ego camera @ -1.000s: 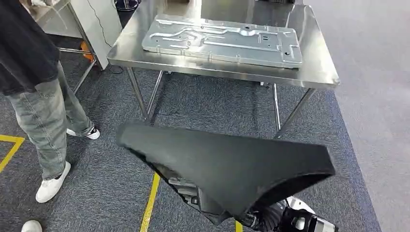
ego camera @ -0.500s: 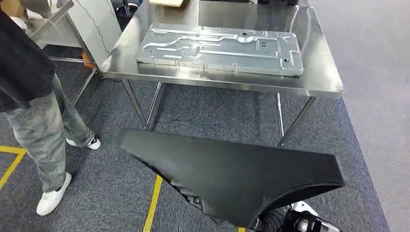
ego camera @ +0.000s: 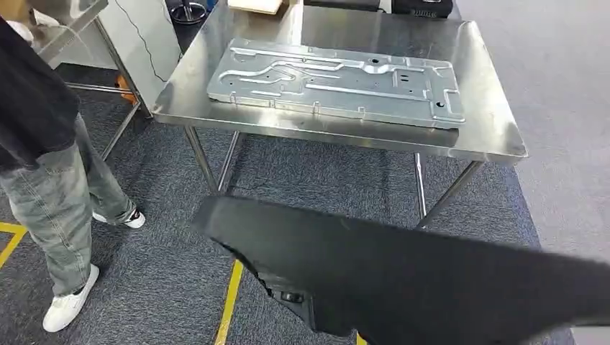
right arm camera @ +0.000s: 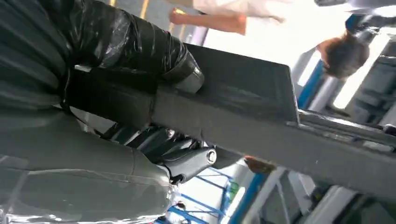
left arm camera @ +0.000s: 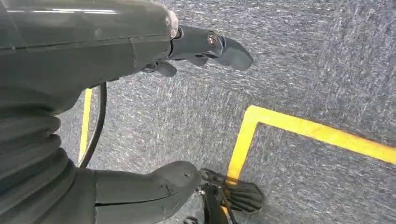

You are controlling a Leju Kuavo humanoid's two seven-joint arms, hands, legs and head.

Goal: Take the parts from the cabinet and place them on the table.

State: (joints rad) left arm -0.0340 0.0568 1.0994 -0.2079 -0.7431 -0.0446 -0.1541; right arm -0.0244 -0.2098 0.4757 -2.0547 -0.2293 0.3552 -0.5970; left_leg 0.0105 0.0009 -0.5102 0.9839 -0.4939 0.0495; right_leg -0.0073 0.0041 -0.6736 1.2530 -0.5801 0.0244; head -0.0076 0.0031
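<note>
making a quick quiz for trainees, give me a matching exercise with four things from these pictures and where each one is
Things:
1. metal panel
2. black part
3. person
4. yellow tape line

Places:
A. on the carpet floor
B. flat on the steel table
C. standing left of the table
D. gripped in the right hand

Pairs: 1-B, 2-D, 3-C, 4-A

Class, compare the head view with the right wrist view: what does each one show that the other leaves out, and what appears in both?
Head view alone: the steel table with a stamped metal plate lying flat on it, grey carpet with a yellow floor line, and a person's legs standing beside the table.

Right wrist view alone: the right hand gripping the part's edge, thumb on top, other fingers beneath.

Both: the large black part, carried in front of the robot.
</note>
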